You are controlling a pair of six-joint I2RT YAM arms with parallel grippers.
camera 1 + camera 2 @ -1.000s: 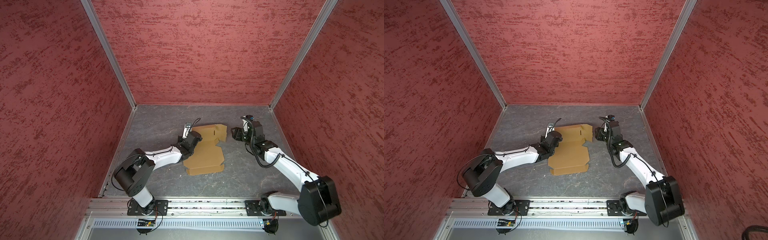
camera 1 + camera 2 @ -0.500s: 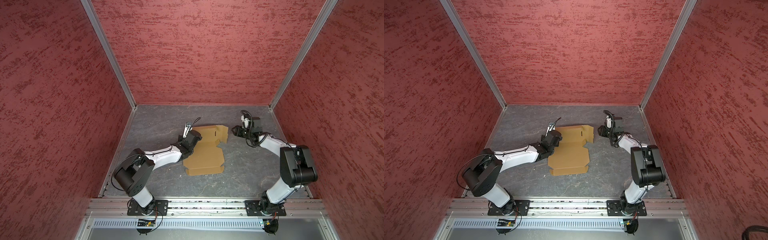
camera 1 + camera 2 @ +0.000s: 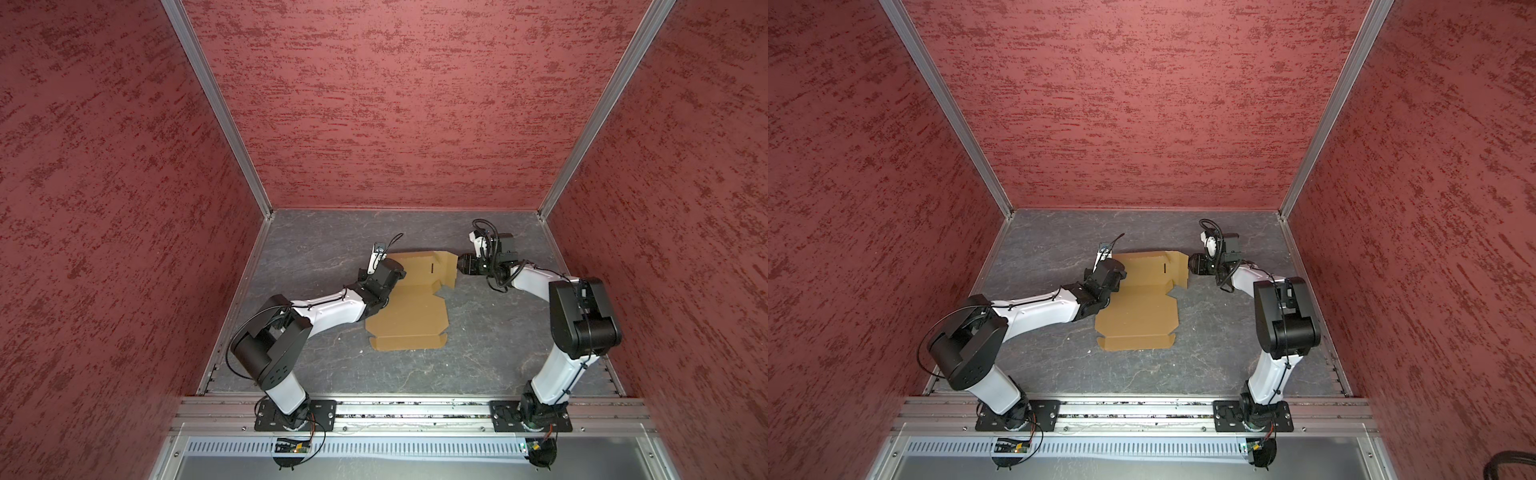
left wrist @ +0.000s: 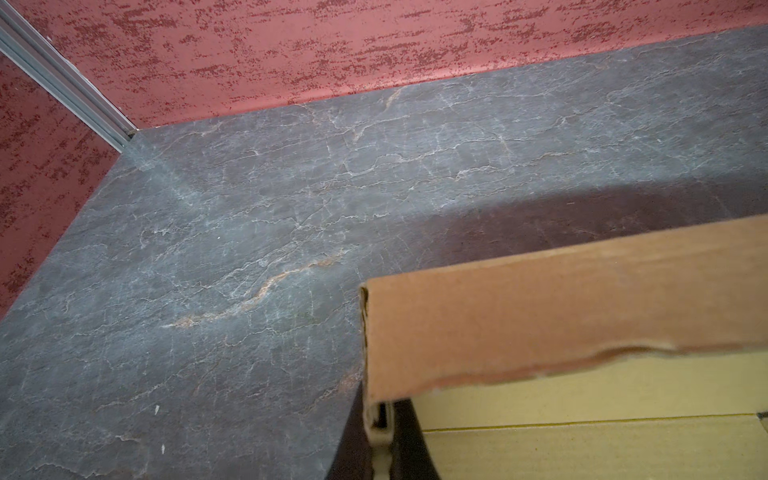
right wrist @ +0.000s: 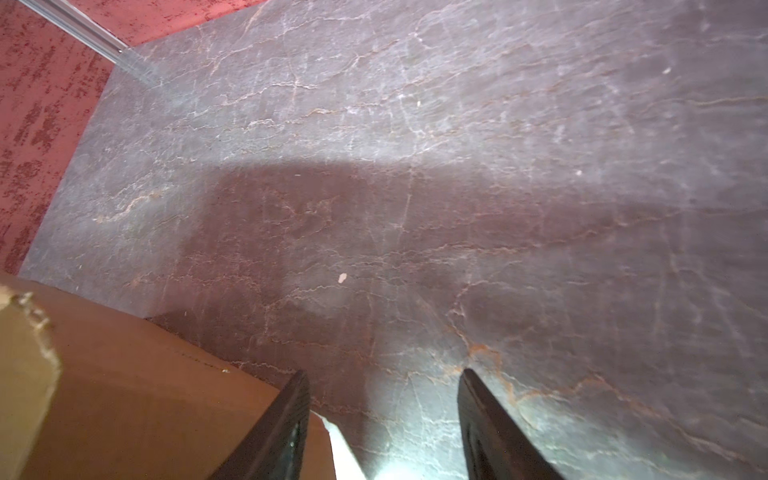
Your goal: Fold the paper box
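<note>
The paper box (image 3: 409, 309) is laid on the worktop (image 3: 498, 332), its far panel raised. Its left far corner is pinched by the closed left gripper (image 3: 395, 270); the right gripper (image 5: 382, 376) is held half open beside the right edge.

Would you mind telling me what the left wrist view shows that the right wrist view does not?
Only the left wrist view: the left pincer shut on the edge of a raised flap of the paper box, with a paler yellowish panel next to it.
Only the right wrist view: the right pincer open, its dark fingers apart over bare table, the cardboard beside one finger.
Both: the brown cardboard, the grey veined table, the red wall and a metal corner strip.
</note>
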